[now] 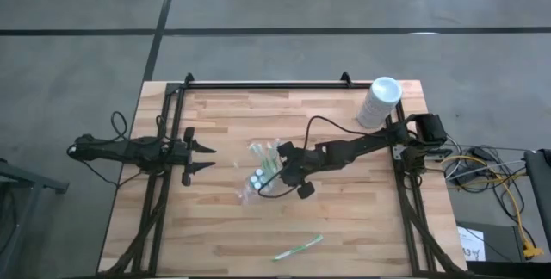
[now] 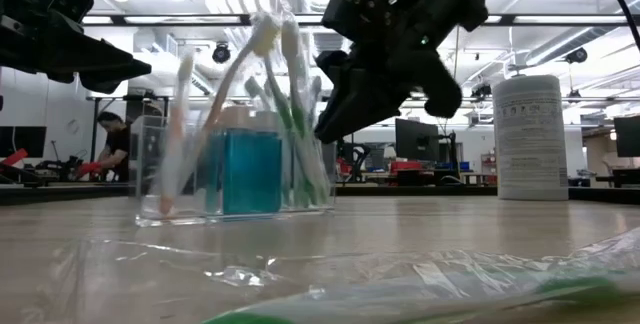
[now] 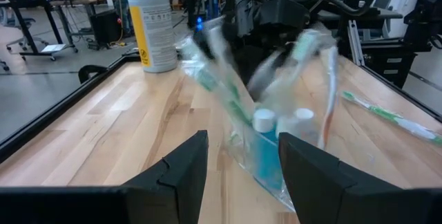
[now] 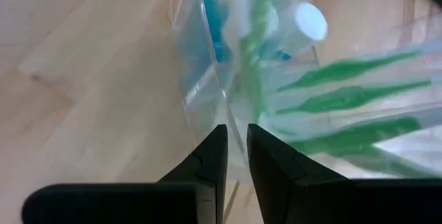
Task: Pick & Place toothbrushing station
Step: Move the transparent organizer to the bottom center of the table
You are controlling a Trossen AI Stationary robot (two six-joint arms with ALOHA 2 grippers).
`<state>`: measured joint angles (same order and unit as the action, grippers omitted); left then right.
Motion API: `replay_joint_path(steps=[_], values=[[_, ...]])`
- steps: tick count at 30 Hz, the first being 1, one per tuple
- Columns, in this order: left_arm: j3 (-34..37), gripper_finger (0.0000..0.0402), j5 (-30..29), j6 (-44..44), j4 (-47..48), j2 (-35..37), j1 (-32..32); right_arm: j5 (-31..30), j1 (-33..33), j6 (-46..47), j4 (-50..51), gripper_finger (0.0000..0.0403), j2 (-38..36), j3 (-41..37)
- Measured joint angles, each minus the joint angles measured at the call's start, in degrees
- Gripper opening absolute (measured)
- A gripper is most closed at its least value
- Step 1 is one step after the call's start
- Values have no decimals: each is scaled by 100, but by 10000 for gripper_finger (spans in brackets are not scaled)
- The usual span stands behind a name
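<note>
A: Looking down from above, what lies on the table?

B: Pale wooden planks with a dark frame along its edges. Near the centre stands a clear holder full of toothbrushes, with a blue block and white caps inside. At about five o'clock from it, near the table's front edge, lies a single wrapped green toothbrush. A white wipes canister stands at the two o'clock corner.

A: And the right tool?

B: It reaches in from three o'clock and sits right at the holder. In its wrist view the two dark fingers are nearly together, pinching the holder's thin clear wall between them.

A: The left one?

B: The left tool waits at nine o'clock from the holder, a little apart from it, fingers spread and holding nothing. Its wrist view looks between them straight at the holder.

A: Does the holder stand straight?

B: From table height it looks upright on the planks, the brushes fanning out above its rim. The wrist pictures are too smeared to say more.

A: What of the room?

B: Grey concrete floor around the table, crossed by dark lines. Beyond it, a bright workshop: white ceiling beams with lamps, desks, monitors. A person in dark clothing stands at a bench far off at nine o'clock. Crumpled clear plastic film lies close before the low camera
</note>
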<state>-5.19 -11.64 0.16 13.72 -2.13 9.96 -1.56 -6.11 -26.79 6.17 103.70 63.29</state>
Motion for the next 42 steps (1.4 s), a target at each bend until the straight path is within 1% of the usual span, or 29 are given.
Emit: replay_joint_path(steps=[6,10,15,22,27,33,42], values=[[0,181,0,0,0,-2,-2,-9,0,406,482,48,-215,0],[0,181,0,-2,0,-2,0,-6,-29,426,703,39,-337,0],[-1,181,-1,0,0,-2,-1,5,-31,478,713,32,-383,-2],[-1,181,0,0,0,-2,0,160,-42,534,701,31,-335,-9],[-2,181,0,0,0,-2,0,157,-42,540,648,32,-251,-11],[-1,181,0,0,0,-2,0,154,-39,670,427,60,-103,-9],[0,181,-1,0,0,-2,0,154,-77,629,433,125,-121,110]])
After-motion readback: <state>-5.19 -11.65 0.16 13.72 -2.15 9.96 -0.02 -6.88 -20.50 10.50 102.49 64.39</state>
